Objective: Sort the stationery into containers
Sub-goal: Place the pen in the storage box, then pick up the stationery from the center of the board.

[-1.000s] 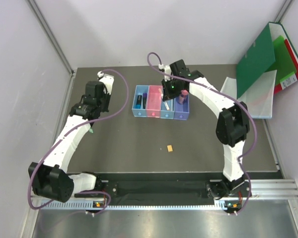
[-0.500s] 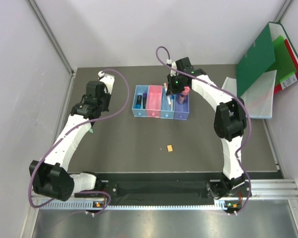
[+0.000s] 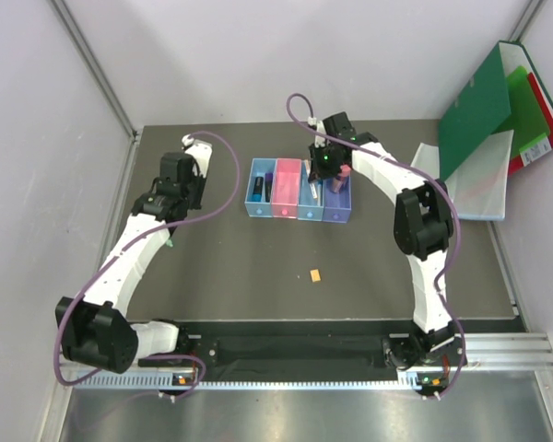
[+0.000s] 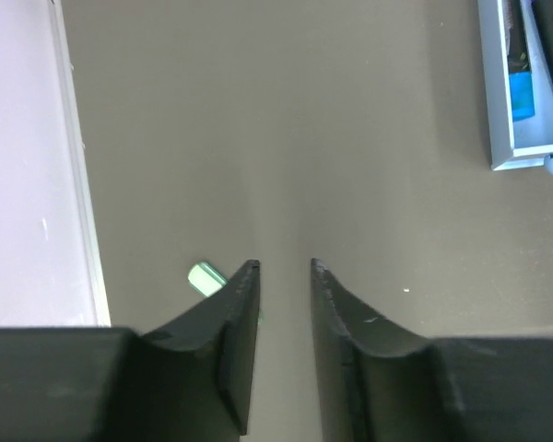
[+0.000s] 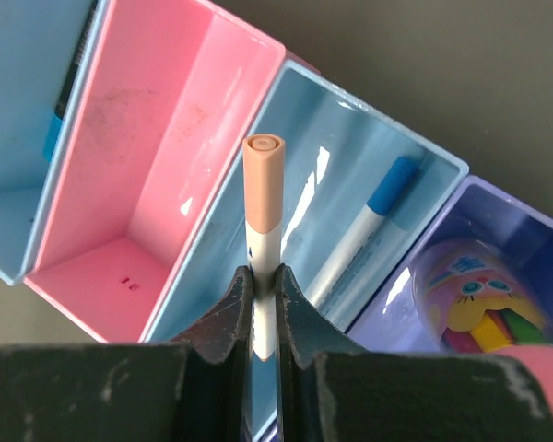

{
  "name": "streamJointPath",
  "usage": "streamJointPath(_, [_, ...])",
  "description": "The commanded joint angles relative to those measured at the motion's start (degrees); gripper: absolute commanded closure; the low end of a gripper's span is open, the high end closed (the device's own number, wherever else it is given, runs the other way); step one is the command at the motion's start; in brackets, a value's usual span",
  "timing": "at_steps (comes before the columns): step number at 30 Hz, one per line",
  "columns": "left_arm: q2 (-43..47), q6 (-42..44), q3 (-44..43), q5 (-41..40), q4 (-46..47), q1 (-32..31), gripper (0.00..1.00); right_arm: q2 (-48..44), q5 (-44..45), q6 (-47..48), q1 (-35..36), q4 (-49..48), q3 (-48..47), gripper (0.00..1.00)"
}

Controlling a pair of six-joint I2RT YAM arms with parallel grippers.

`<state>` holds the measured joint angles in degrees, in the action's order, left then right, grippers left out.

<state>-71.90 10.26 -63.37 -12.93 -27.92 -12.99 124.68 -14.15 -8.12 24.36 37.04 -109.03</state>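
Observation:
The four joined bins [image 3: 300, 192] stand at the table's back middle. My right gripper [image 5: 264, 276] is shut on the pinkish pen [image 5: 263, 184] and holds it over the third, light blue bin [image 5: 350, 147]; the gripper also shows in the top view [image 3: 324, 171]. A white-blue pen [image 5: 364, 226] lies in that bin. The pink-capped tube [image 5: 470, 299] is in the purple bin. The pink bin [image 5: 157, 184] looks empty. A black marker with cyan [image 4: 521, 87] lies in the leftmost bin. The tiny orange block [image 3: 315, 274] lies on the table. My left gripper [image 4: 284, 267] is open and empty.
Green and red folders [image 3: 498, 101] lean at the back right, over a pale sheet [image 3: 479, 184]. A small pale green piece [image 4: 205, 277] lies on the table by my left finger. The side wall [image 4: 28, 157] is close on the left.
My right gripper has come down and shifted a little over the bins with the pinkish pen still held. The left arm has not moved.

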Motion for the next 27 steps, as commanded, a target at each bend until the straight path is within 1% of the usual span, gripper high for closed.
streamJointPath(1, [0.71, 0.2, 1.67, 0.36, 3.48, 0.69, 0.6, -0.05, 1.14, 0.56, 0.78, -1.62, 0.4, 0.93])
streamJointPath(2, [0.71, 0.11, 1.85, 0.53, 3.66, 0.78, 0.57, -0.05, 1.06, 0.65, 0.86, -1.62, 0.49, 0.88])
streamJointPath(4, [0.71, 0.11, 2.29, 0.62, 3.67, 0.86, 0.53, 0.03, 1.06, 1.0, 1.04, -1.7, 0.4, 0.86])
streamJointPath(5, [0.71, -0.06, 2.73, 0.8, 3.58, 0.87, 0.5, -0.05, 1.32, 1.17, 1.21, -1.62, 0.4, 0.83])
streamJointPath(7, [0.62, -0.33, 3.69, 0.45, 3.66, 0.87, 0.5, -0.49, 0.97, 1.61, 1.39, -1.7, 0.05, 0.78])
streamJointPath(8, [0.45, -0.5, 4.22, 0.27, 3.75, 0.95, 0.5, -0.58, 0.97, 1.88, 1.57, -1.62, -0.04, 0.7])
streamJointPath(11, [0.01, -1.56, 6.32, -1.22, 3.93, 0.95, 0.44, -1.63, 0.62, 2.49, 2.18, -1.62, -0.13, 0.59])
streamJointPath(13, [-0.78, -2.35, 7.47, -2.44, 3.67, 1.13, 0.42, -2.51, 0.62, 3.02, 2.45, -1.62, 0.22, 0.53])
streamJointPath(16, [-2.1, -4.63, 8.09, -3.77, 2.09, 2.0, 0.43, -4.62, 0.7, 4.51, 2.88, -1.18, 0.14, 0.52])
streamJointPath(19, [-3.16, -6.65, 7.92, -1.58, -0.11, 4.46, 0.43, -8.22, 1.58, 7.67, 3.76, -0.22, 0.31, 0.51])
streamJointPath(20, [-3.51, -7.27, 7.92, -1.14, -0.64, 5.16, 0.43, -10.49, 2.02, 10.64, 4.03, 0.22, 1.36, 0.51])
streamJointPath(22, [-4.3, -7.89, 7.83, 0.17, -1.96, 7.27, 0.43, -13.31, 2.46, 13.03, 5.34, 1.19, 3.12, 0.51])
streamJointPath(23, [-5.26, -8.41, 7.74, 0.53, -2.4, 7.98, 0.43, -16.46, 3.68, 15.48, 5.87, 1.63, 5.65, 0.51])
streamJointPath(25, [-6.49, -8.85, 7.65, 1.93, -3.19, 10.44, 0.43, -19.9, 4.48, 17.86, 7.36, 1.9, 8.65, 0.51])
streamJointPath(27, [-8.6, -9.82, 7.04, 2.64, -3.8, 12.54, 0.43, -25.52, 5.1, 20.42, 8.16, 1.46, 13.74, 0.51])
